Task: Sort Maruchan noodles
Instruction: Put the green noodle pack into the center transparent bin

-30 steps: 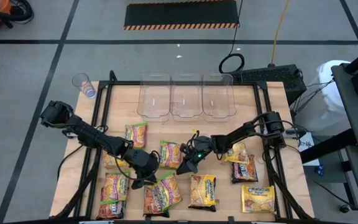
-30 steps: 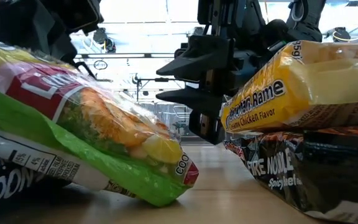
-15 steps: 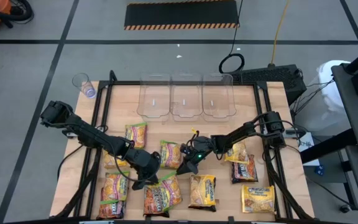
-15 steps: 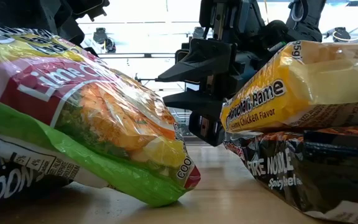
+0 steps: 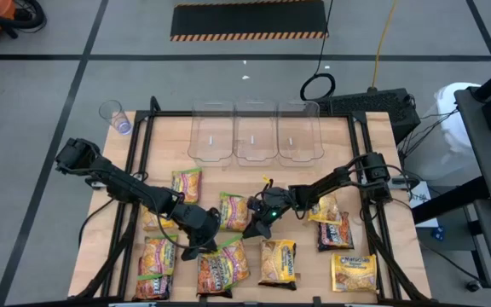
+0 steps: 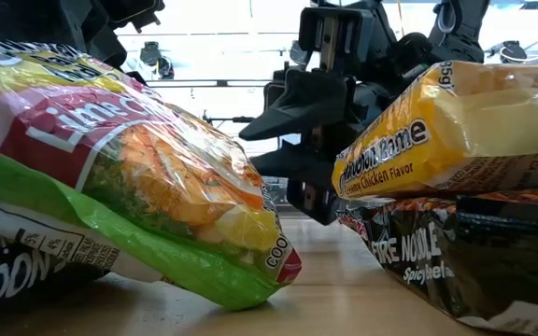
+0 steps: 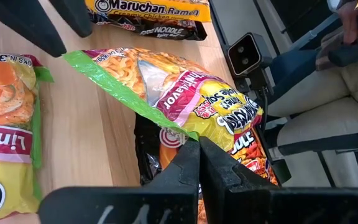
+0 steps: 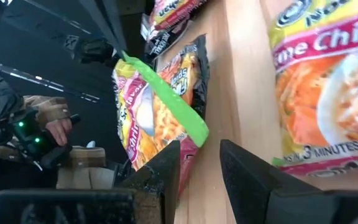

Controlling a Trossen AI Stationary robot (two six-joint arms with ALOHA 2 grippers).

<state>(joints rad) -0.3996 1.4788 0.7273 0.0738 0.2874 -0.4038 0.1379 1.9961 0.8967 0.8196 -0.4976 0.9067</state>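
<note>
the table point(image 5: 254, 175) holds scattered packets near its front, three bins point(image 5: 256, 132) waiting behind. the left gripper point(image 7: 197, 163) is pinched on a green-edged packet's point(image 7: 185, 93) edge, lifting it, presumably for binning. the right gripper point(image 8: 199, 163), fingers apart, hovers beside another packet point(image 8: 328, 81).

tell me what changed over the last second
The left gripper, shut on the green-edged packet, has tilted that packet's end up off the table. The right gripper shifted slightly beside it, open. The other packets and the clear bins stayed put.
</note>
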